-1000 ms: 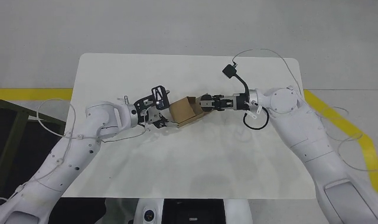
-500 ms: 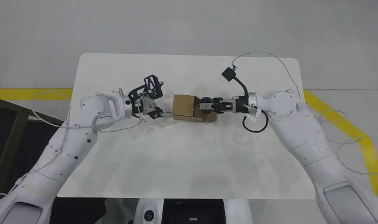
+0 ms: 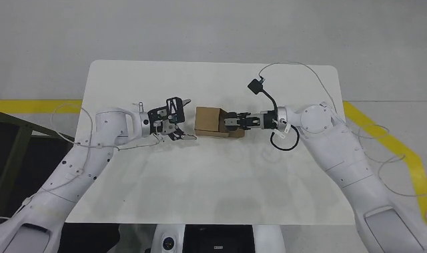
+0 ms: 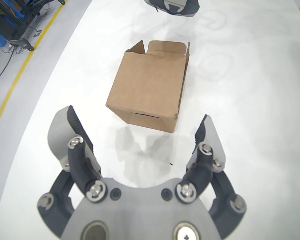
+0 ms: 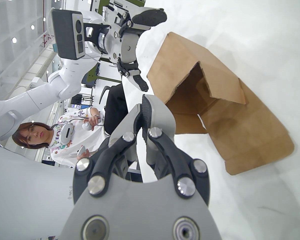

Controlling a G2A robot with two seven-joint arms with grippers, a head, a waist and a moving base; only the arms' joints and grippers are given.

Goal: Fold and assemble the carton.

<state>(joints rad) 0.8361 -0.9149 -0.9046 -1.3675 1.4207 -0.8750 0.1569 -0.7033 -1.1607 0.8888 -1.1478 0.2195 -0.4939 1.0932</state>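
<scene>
We see the brown cardboard carton (image 3: 209,119) (image 4: 150,86) (image 5: 215,126) lying on its side on the white table (image 3: 133,186), long axis running from one gripper to the other. Its tucked end faces the left gripper (image 3: 186,119) (image 4: 137,116), jaws spread wide, just short of it. Its open, empty mouth, one flap (image 5: 260,151) flat on the table, faces the right gripper (image 3: 229,119) (image 5: 142,101), jaws pressed together beside the rim.

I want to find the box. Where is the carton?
In the top view the carton sits on the table between the left gripper and the right gripper.
</scene>
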